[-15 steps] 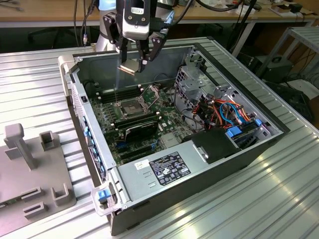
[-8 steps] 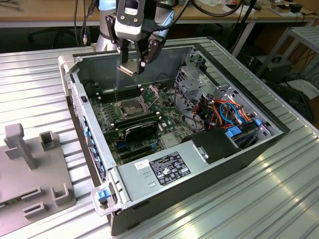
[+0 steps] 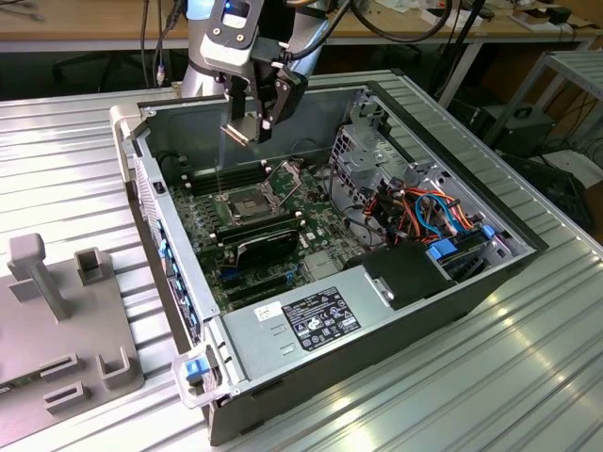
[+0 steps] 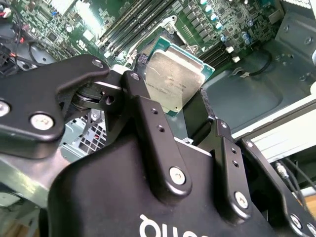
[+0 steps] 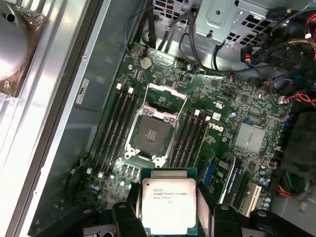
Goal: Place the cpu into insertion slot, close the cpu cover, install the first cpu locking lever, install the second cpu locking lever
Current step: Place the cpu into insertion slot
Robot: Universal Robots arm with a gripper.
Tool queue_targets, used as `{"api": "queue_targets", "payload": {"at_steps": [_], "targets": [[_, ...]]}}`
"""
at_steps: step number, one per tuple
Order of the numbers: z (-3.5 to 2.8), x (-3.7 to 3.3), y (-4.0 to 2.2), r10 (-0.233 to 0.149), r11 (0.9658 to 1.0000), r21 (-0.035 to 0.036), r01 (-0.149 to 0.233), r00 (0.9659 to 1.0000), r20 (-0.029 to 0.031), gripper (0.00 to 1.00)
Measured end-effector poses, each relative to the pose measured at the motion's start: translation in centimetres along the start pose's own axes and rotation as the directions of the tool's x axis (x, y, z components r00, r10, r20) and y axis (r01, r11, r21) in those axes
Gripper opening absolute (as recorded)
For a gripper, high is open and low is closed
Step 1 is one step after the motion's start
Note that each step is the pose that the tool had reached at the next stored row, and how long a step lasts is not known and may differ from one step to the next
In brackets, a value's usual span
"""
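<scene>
gripper [image 5: 170,218]: jaws grasping cpu [image 5: 168,197] by its edges | cpu: aloft over the motherboard [image 5: 232,94], apart from insertion slot [image 5: 150,133] | cpu cover [image 5: 167,89]: raised open

In the exterior view the open grey metal computer case [image 3: 377,348] fills the frame's middle on the ribbed metal worktop [image 3: 528,377], with a grey plastic fixture block [image 3: 57,320] at lower left. Left of centre inside the case, the square metal-rimmed insertion slot [image 3: 247,202] lies on the green circuit board [image 3: 325,221], the thin silver-frame cpu cover [image 3: 285,176] just behind it. At upper centre the black tool [image 3: 240,127] holds the silvery flat square cpu [image 3: 236,133] higher in the frame than the slot, apart from it.
</scene>
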State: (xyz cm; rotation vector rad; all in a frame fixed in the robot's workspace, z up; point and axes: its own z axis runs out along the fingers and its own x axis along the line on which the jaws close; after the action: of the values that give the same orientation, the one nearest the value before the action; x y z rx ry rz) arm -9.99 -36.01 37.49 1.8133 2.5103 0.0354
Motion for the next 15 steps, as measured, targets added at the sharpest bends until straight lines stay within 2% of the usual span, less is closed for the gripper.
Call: {"api": "queue_targets", "payload": {"at_steps": [4, 8, 11, 14, 15], "targets": [[0.11, 0.03, 0.00, 0.051, 0.9987, 0.0010, -0.051, 0.9987, 0.0022, 0.55], [0.31, 0.06, 0.07, 0.109, 0.9940, 0.0032, -0.109, 0.9940, 0.0049, 0.55], [0.50, 0.22, 0.84, 0.121, 0.9925, 0.0117, -0.121, 0.9926, 0.0037, 0.55], [0.69, 0.25, 1.47, 0.132, 0.9912, 0.0136, -0.132, 0.9913, 0.0038, 0.55], [0.71, 0.24, 1.50, 0.134, 0.9909, 0.0135, -0.134, 0.9910, 0.0038, 0.55]]}}
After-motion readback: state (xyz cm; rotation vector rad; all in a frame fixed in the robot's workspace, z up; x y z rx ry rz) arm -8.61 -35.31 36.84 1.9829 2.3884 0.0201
